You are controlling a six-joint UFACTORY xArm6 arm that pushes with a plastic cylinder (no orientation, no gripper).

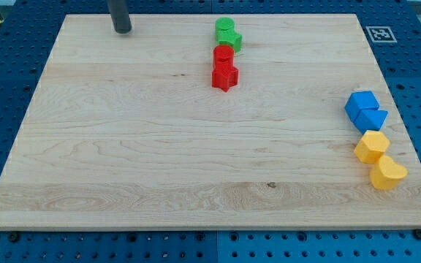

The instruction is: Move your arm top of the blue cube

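Blue cube (361, 104): smooth, touching a blue wedge-like block (372, 119).
My tip (123, 30): dark rod, top cropped, holding nothing, far from it at the view's top left.
Board (159, 146): pale grained wood.

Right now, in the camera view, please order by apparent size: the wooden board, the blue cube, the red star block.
1. wooden board, by far the largest.
2. blue cube and red star block: they look alike in size, so I do not rank them.

Bright even overhead light, soft short shadows, sharp focus, no glare
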